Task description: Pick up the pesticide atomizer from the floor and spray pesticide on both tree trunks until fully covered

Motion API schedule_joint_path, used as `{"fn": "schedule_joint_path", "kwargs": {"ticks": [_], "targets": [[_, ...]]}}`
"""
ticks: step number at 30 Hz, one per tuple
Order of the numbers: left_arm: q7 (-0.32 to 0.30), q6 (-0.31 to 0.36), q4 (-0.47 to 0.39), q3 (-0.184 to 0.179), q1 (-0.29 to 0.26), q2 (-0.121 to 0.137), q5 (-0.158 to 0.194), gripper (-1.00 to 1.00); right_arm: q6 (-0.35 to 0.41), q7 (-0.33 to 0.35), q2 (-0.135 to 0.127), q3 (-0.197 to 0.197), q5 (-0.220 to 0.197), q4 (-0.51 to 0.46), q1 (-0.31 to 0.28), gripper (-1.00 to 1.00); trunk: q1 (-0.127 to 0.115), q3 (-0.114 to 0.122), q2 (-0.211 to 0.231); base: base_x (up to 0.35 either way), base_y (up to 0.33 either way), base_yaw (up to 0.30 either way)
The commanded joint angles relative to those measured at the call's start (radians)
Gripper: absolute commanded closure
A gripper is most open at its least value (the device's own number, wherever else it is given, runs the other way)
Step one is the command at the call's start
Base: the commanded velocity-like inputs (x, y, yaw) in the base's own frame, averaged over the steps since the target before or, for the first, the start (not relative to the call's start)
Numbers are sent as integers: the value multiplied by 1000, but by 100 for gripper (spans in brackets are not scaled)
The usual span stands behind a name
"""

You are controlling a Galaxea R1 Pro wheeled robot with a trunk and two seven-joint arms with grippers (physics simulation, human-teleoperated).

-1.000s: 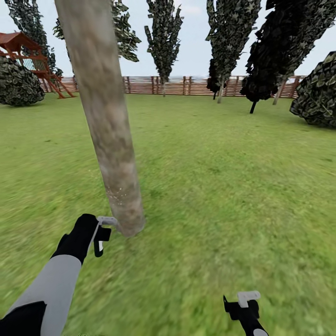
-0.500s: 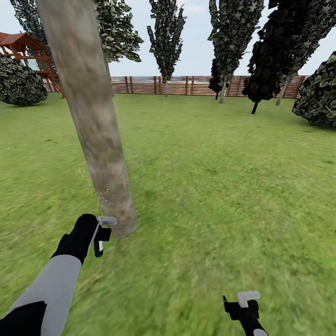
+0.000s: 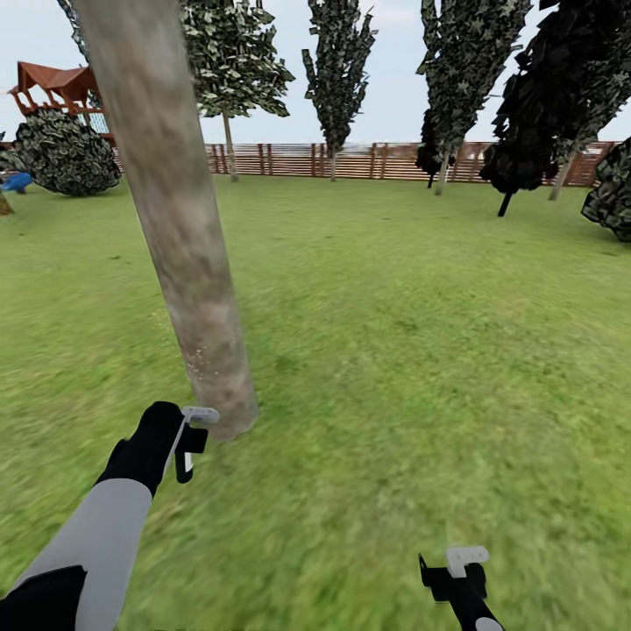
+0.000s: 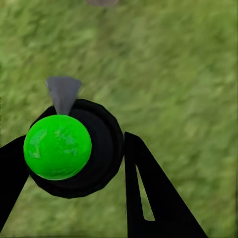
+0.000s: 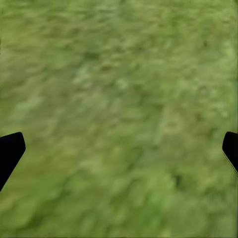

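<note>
A thick mottled grey-beige tree trunk point(image 3: 188, 263) rises from the grass at the left of the head view, leaning left toward its top. My left gripper point(image 3: 191, 443) hangs just short of the trunk's base, shut on the pesticide atomizer point(image 3: 186, 457), whose grey nozzle points at the bark. In the left wrist view the atomizer point(image 4: 74, 148) is a dark round body with a bright green ball, held between the black fingers point(image 4: 148, 198) over grass. My right gripper point(image 3: 456, 565) stands open low at the right, over bare lawn point(image 5: 119, 99).
The lawn stretches back to a brown slat fence point(image 3: 368, 160). Along it stand several trees, among them a leafy one on a thin pale trunk point(image 3: 230, 145) and a black-leaved one point(image 3: 543, 114). A dark bush point(image 3: 66, 158) and a red play structure point(image 3: 57, 88) lie far left.
The whole picture has slid to the right, so the camera has turned left. The trunk stands a little further left against the background. Both arms keep their places in the picture.
</note>
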Motion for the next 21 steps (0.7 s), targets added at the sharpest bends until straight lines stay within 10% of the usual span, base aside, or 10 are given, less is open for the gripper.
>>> {"fn": "schedule_joint_path", "kwargs": {"ticks": [1, 21], "targets": [[-10, 3, -1, 2, -1, 0, -11, 100, -3, -3, 0, -7, 11, 1, 0, -100, 0, -1, 0, 82, -274, 271], [-10, 3, 1, 2, -1, 3, -10, 100, -3, -2, 0, -7, 11, 1, 0, -100, 0, -1, 0, 113, -274, 89]]}}
